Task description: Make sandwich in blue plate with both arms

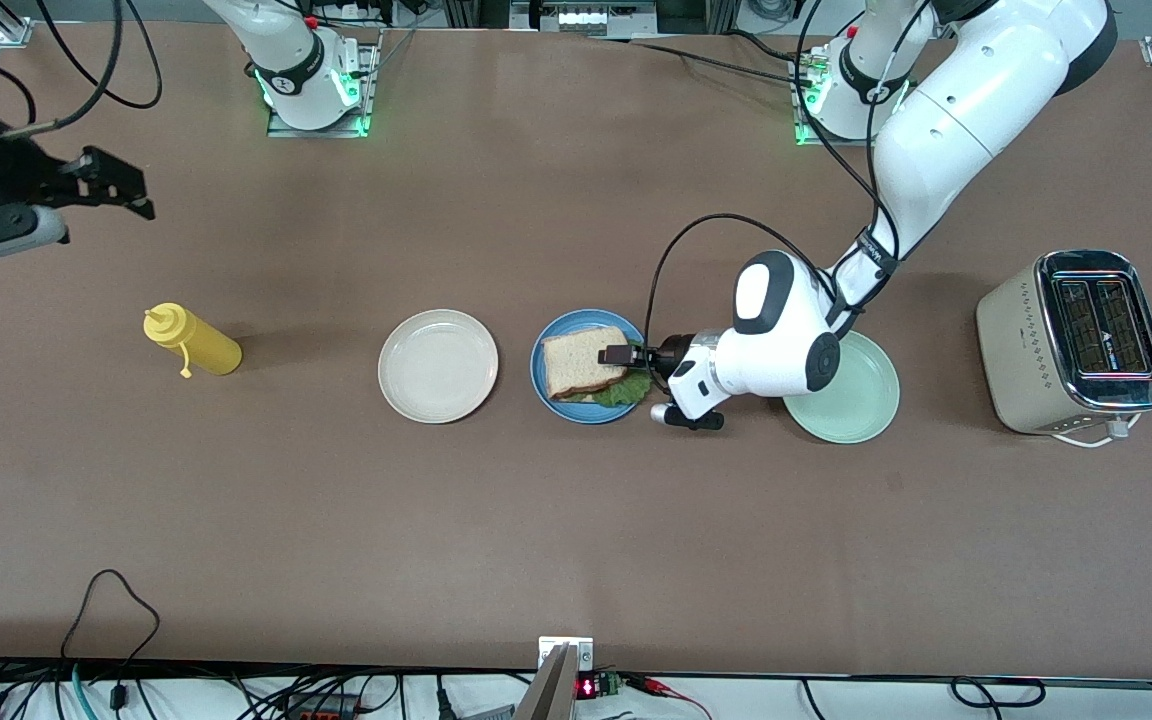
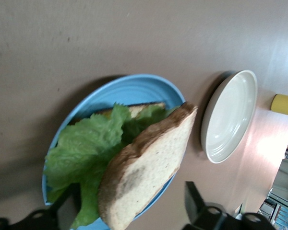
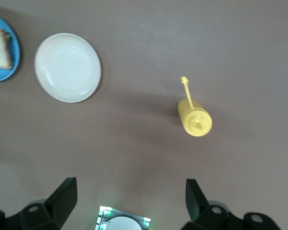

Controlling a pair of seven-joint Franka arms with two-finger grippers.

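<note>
The left gripper (image 1: 626, 354), jaws apart, hovers over the sandwich (image 1: 588, 364) lying on the blue plate (image 1: 548, 345); the right gripper (image 1: 131, 195) waits, jaws apart.

the sandwich (image 1: 586, 365) lies on the blue plate (image 1: 546, 345), which sits between two other plates (image 1: 438, 366) (image 1: 851, 400); the top slice seems tilted.

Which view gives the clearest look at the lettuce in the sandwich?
The left wrist view: the lettuce fills much of the frame, spread under the tilted top bread slice on the blue plate. The front view shows only a green edge. The right wrist view barely shows it.
</note>
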